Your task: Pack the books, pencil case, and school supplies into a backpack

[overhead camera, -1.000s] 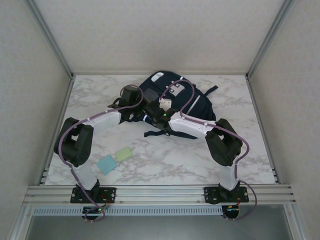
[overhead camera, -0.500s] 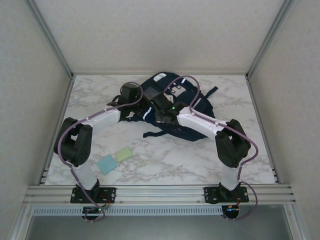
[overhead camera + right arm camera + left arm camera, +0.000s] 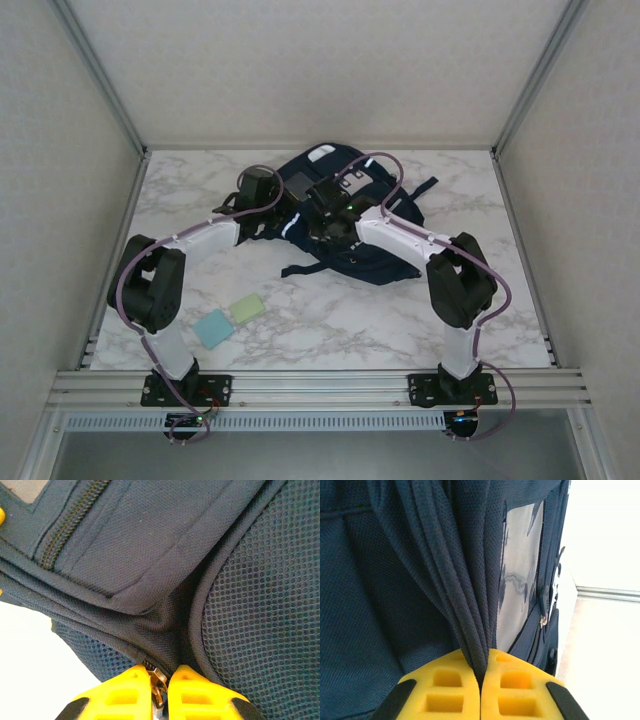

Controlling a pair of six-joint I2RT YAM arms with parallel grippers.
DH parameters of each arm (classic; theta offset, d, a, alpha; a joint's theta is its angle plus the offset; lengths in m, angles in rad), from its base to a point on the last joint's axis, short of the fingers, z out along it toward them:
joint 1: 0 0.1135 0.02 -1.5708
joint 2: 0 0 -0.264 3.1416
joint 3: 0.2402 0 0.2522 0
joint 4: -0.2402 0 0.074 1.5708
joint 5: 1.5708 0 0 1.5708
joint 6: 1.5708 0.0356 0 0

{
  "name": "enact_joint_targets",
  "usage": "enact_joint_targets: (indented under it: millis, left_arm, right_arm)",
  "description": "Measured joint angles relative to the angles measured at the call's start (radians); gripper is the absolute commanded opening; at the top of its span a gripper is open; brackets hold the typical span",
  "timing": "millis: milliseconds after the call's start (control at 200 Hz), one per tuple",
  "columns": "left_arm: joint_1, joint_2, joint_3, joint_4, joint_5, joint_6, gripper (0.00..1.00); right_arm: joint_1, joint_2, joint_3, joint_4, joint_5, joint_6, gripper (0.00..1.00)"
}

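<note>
The navy backpack [image 3: 385, 235] lies at the back middle of the table. My left gripper [image 3: 282, 212] is at the bag's left side, shut on a bunched fold of navy backpack [image 3: 395, 580] fabric, beside the grey patch [image 3: 520, 570]. My right gripper [image 3: 322, 222] is over the bag's middle. In the right wrist view, this gripper [image 3: 160, 690] is shut on a brass zipper pull [image 3: 159, 684] at the seam of the backpack [image 3: 150, 535]. The school supplies, a pale blue pad [image 3: 213, 328] and a pale green pad [image 3: 247, 308], lie near the left arm. Books and pencil case are out of view.
A metal frame and white walls enclose the marble table [image 3: 500, 300]. A dark strap [image 3: 300, 268] trails off the bag's near edge, and another strap [image 3: 425, 182] sticks out at its right. Bare marble lies to the front right.
My right arm has swung back and right over the backpack, its jaws closing a little more on the zipper pull. The bag's near edge has shifted slightly. The left arm held still.
</note>
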Motion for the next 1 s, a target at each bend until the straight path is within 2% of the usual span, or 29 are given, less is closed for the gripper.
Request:
enact_joint_targets:
  millis: [145,300,390,521,566,826,1001]
  left_arm:
    - [0.0,0.0,-0.018,0.031,0.002,0.0,0.0]
    - [-0.002,0.0,-0.018,0.04,0.006,0.0,0.0]
    - [-0.006,-0.001,-0.018,0.044,0.01,0.0,0.0]
    - [-0.012,-0.002,-0.018,0.045,0.011,0.0,0.0]
    - [-0.013,-0.002,-0.018,0.04,0.011,0.0,0.0]
    - [-0.013,-0.002,-0.018,0.038,0.01,0.0,0.0]
    - [-0.013,-0.002,-0.018,0.039,0.01,0.0,0.0]
  right_arm:
    - [-0.068,-0.005,-0.029,0.036,-0.172,0.017,0.04]
    - [-0.099,-0.006,0.003,-0.023,-0.233,-0.056,0.06]
    - [-0.1,-0.006,0.041,-0.087,-0.208,-0.108,0.15]
    - [-0.095,-0.01,0.058,-0.135,-0.165,-0.135,0.39]
    - [-0.089,-0.014,0.058,-0.146,-0.149,-0.14,0.45]
    - [-0.003,-0.077,0.047,-0.22,0.033,-0.088,0.47]
    - [0.074,-0.082,0.029,-0.227,0.119,-0.011,0.4]
